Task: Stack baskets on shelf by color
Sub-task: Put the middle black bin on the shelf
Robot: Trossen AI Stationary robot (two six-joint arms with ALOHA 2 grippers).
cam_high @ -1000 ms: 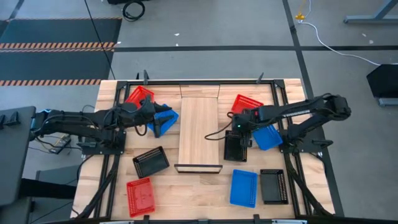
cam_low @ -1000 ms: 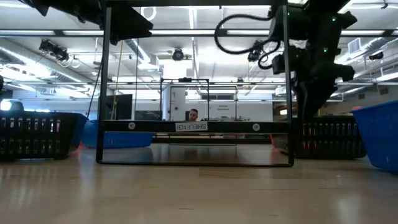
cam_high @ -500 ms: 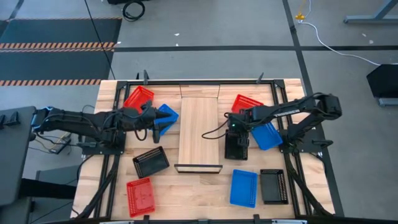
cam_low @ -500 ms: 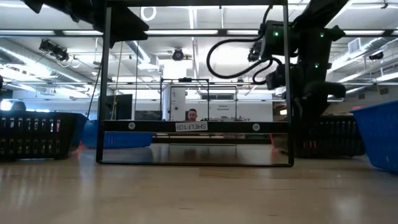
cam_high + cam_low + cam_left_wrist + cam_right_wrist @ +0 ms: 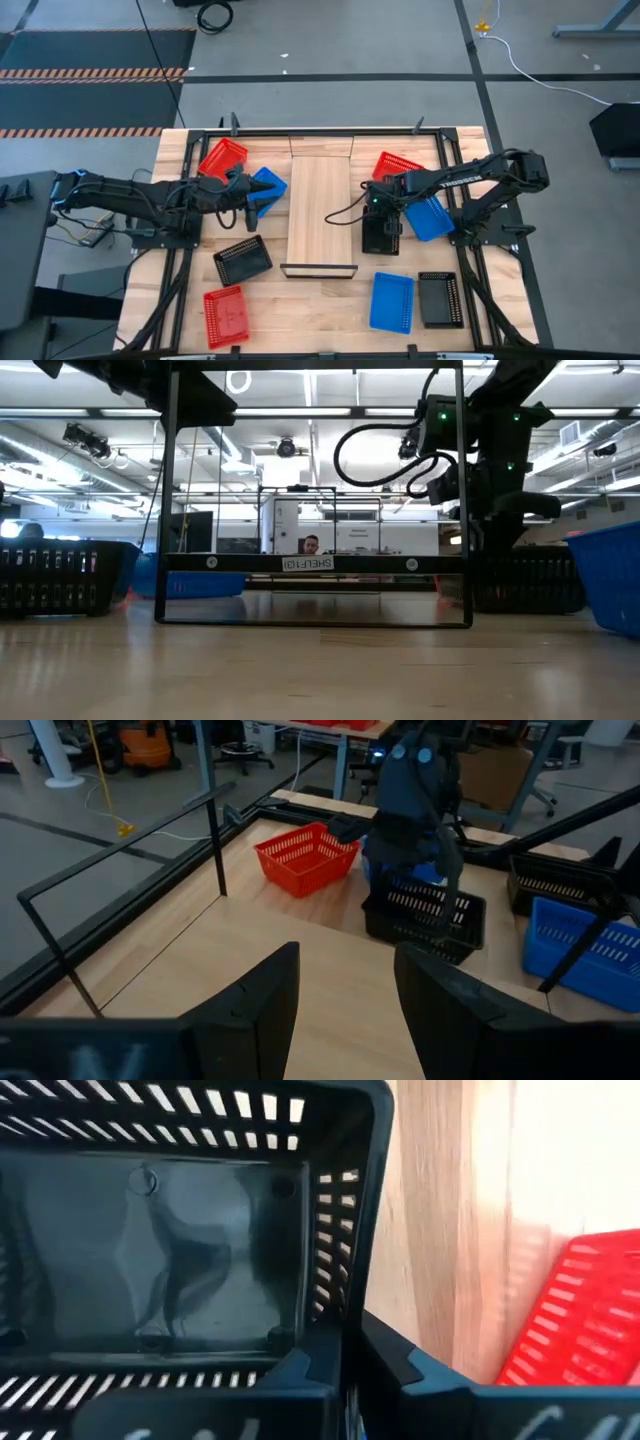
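The shelf (image 5: 322, 215) lies along the table's middle, a light-wood board with a black frame at its near end. My right gripper (image 5: 381, 208) points down and is shut on a black basket (image 5: 380, 237) that stands just right of the shelf. My left gripper (image 5: 252, 197) hovers open over a blue basket (image 5: 268, 186) left of the shelf. In the left wrist view my left gripper (image 5: 345, 1010) has only bare wood between its fingers. A red basket (image 5: 397, 165) and a blue basket (image 5: 430, 218) sit beside the right gripper. My right gripper pinches the black basket's far end wall (image 5: 350, 1295), near a corner. One finger (image 5: 290, 1375) is inside the basket and the other finger (image 5: 410, 1370) outside. The fingers come from above, pointing down. The basket sits flat on the table top.
Loose baskets lie on the table: red (image 5: 222, 158) at the far left, black (image 5: 243, 260) and red (image 5: 225, 315) at the near left, blue (image 5: 392, 302) and black (image 5: 440, 298) at the near right. A black frame (image 5: 300, 131) borders the table.
My right gripper has sunk a little, down onto the far end of the black basket, which stays where it was on the table.
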